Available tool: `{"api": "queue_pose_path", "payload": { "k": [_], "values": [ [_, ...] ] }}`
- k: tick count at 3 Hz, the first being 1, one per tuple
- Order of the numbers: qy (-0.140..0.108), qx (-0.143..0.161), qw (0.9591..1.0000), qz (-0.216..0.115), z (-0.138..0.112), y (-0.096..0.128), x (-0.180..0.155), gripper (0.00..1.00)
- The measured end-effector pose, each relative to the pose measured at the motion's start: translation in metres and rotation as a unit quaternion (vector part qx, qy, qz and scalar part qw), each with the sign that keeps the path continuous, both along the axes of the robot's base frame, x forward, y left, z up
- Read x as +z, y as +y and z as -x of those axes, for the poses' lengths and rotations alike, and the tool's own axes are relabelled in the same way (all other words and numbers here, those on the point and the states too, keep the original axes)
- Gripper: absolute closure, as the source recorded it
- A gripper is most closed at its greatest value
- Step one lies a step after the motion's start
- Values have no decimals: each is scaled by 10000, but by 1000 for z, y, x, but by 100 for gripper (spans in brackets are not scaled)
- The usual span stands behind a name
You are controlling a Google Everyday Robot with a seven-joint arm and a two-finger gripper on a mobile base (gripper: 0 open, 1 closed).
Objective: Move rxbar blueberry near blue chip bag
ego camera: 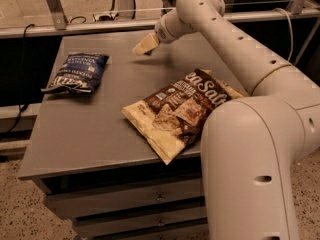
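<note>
The blue chip bag lies flat at the table's far left, dark blue with white lettering. My gripper hovers low over the far middle of the grey table, to the right of the blue chip bag and well apart from it. Its cream fingers are open over the rxbar blueberry. The bar is small and dark, and the fingers hide almost all of it. The arm reaches in from the right, over the table.
A larger brown and tan chip bag lies on the table's right half, partly under my arm. Drawers run below the table's front edge. A rail and cables lie behind the table.
</note>
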State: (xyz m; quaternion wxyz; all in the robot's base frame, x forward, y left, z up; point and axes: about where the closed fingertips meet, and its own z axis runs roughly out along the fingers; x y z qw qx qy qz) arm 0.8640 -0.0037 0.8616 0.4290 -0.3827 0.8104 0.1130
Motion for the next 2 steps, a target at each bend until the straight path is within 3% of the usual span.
{"api": "queue_pose_path", "payload": {
  "k": [2],
  "values": [
    [129, -256, 9994, -171, -23, 22, -18, 2]
  ]
}}
